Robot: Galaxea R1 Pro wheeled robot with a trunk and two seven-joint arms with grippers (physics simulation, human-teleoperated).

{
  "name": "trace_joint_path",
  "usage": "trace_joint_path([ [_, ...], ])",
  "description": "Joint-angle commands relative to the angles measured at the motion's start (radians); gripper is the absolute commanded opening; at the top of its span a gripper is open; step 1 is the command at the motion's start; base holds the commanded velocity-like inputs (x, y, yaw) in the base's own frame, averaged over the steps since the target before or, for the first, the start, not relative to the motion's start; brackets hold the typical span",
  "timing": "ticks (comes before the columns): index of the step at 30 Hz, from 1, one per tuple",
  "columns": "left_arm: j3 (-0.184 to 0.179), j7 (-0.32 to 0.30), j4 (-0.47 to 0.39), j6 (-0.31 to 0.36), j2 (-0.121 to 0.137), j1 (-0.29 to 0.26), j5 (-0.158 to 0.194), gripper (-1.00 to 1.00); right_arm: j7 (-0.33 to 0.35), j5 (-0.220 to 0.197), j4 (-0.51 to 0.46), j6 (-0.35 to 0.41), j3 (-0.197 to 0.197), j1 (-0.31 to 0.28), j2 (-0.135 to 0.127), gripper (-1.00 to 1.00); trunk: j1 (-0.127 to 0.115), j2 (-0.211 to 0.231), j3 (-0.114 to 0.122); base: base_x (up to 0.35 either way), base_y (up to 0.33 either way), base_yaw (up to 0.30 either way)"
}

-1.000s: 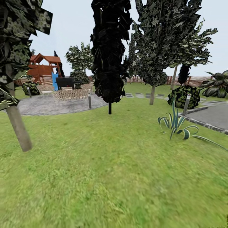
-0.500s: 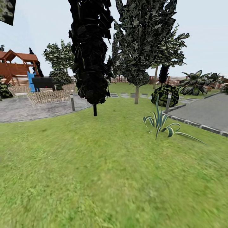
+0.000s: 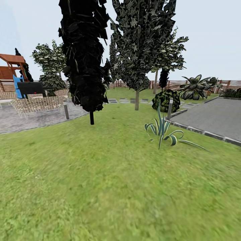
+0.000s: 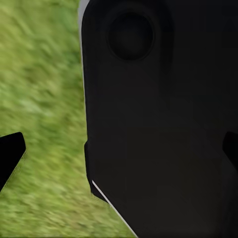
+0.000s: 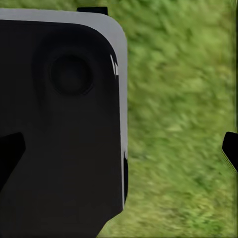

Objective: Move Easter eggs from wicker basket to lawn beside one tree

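rough mottled lawn (image 3: 110,187), slatted wooden fence (image 3: 197,83)

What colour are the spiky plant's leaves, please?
Green with pale stripes, clearest in the head view.

One dark cypress (image 3: 83,57) – one striped spiky plant (image 3: 164,129) – two short posts (image 3: 66,110).

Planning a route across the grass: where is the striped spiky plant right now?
In the head view, the striped spiky plant stands on the lawn right of centre, just before the grey paved area.
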Motion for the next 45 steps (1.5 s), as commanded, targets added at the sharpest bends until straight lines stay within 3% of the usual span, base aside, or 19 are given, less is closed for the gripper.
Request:
trace_joint_path([
  [1, 0.000, -0.003, -0.001, 0.000, 0.000, 0.000, 0.000, 1.00, 0.001, -0.002, 0.001, 0.001, 0.001, -0.001, 0.000, 1.00, 0.001, 0.000, -0.001, 0.338, 0.000, -0.003],
  [12, 0.001, -0.003, -0.001, 0.000, 0.000, 0.000, 0.000, 1.00, 0.000, -0.002, 0.001, 0.001, 0.001, -0.001, 0.000, 1.00, 0.001, 0.000, -0.001, 0.338, 0.000, -0.016],
  [25, 0.000, -0.003, -0.001, 0.000, 0.000, 0.000, 0.000, 1.00, 0.002, -0.002, 0.001, 0.001, 0.001, -0.001, 0.000, 1.00, 0.001, 0.000, -0.001, 0.338, 0.000, -0.250],
  [45, 0.001, -0.003, -0.001, 0.000, 0.000, 0.000, 0.000, 1.00, 0.000, -0.002, 0.001, 0.002, 0.001, -0.001, 0.000, 1.00, 0.001, 0.000, -0.001, 0.338, 0.000, -0.010],
])
